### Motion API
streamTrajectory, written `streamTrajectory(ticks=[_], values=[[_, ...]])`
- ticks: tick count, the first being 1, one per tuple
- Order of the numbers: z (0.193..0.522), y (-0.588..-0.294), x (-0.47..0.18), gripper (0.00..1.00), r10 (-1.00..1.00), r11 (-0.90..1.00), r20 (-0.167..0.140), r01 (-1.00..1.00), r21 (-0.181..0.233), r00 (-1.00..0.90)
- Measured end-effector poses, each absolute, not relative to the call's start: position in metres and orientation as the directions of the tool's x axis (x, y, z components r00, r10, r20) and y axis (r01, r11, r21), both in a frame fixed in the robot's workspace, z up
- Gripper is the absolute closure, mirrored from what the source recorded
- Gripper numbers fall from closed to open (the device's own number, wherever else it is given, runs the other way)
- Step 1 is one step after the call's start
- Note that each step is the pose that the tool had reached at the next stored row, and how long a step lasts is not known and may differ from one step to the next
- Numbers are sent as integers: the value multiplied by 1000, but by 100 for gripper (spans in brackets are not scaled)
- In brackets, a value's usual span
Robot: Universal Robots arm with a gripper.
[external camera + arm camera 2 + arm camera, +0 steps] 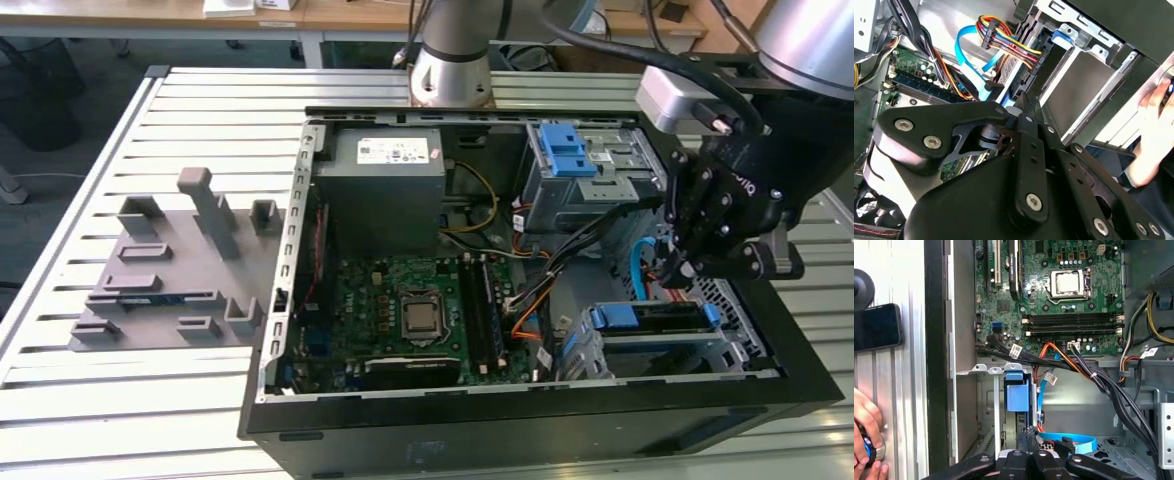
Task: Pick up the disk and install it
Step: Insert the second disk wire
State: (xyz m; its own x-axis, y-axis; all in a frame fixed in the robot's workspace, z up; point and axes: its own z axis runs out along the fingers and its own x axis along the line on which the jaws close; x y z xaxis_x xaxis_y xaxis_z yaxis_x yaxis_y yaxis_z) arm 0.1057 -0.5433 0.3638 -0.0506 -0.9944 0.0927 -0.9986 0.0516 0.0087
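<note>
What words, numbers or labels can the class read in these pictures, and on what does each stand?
No text can be quoted.
Print on the white sticker of the power supply: too small to read.
Print on the white tags on the cables: blurred.
Markings on the motherboard: too small to read.

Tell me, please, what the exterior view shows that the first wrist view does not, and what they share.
Exterior only: the grey holder block on the slatted table, and the power supply.
First wrist only: a hand and a dark phone beside the case.
Both: the green motherboard, the gripper and a blue-tabbed drive.
</note>
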Motion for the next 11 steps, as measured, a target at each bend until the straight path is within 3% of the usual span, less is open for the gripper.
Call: streamTrajectory(ticks=[11], values=[[367,-539,102,89,-994,52,93,-999,8,-51]])
